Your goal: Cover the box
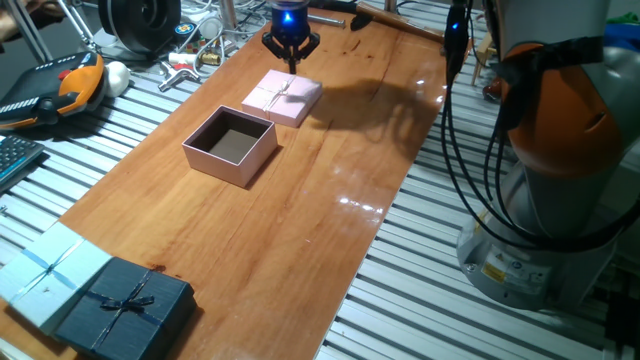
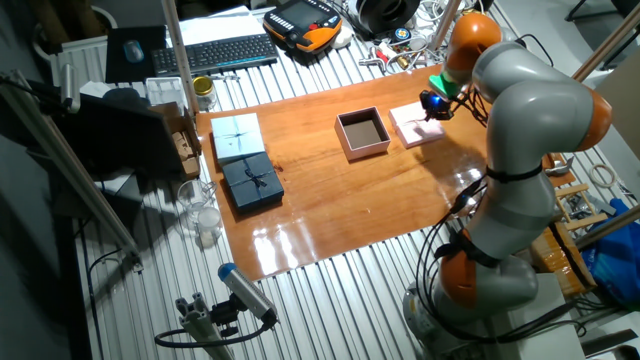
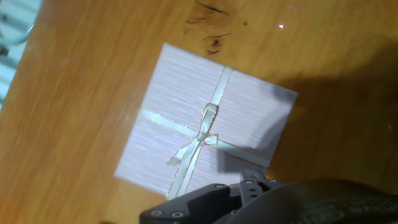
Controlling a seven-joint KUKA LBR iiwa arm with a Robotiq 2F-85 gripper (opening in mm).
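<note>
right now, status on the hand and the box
Hand above the pink lid, holding nothing; shut. Box open, uncovered, beside lid. Nothing between them.

A wooden tabletop lies on a ribbed metal bench. Beyond the tabletop's far edge in the other fixed view sit a black keyboard and an orange-and-black pendant. Overhead light glares off the tabletop's near half.
</note>
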